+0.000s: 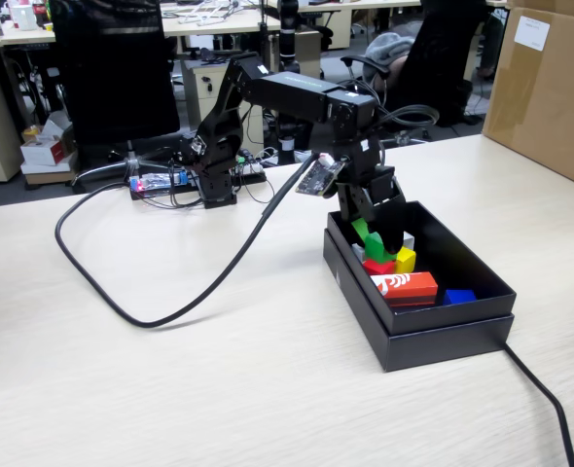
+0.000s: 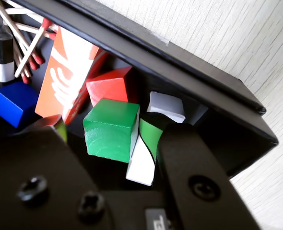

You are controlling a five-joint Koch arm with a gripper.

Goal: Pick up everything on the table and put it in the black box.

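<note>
My gripper (image 1: pixel 379 232) hangs inside the black box (image 1: pixel 443 317), jaws spread. The green cube (image 1: pixel 374 249) sits between them, apart from the left jaw in the wrist view. In that view the green cube (image 2: pixel 112 129) leans against a white block (image 2: pixel 142 165) beside the right jaw. The red cube (image 1: pixel 377 266) lies just in front of it in the box, also seen as the red cube (image 2: pixel 112 86) in the wrist view. The yellow cube (image 1: pixel 405 259) rests in the box next to the red one. The box rim (image 2: pixel 180 62) crosses the wrist view.
A long orange-red block with white marks (image 1: pixel 405 284), a blue cube (image 1: pixel 458 296) and matches (image 2: pixel 26 43) also lie in the box. A thick black cable (image 1: pixel 170 311) loops over the table (image 1: pixel 219 389). A brown carton (image 1: pixel 550 88) stands back right.
</note>
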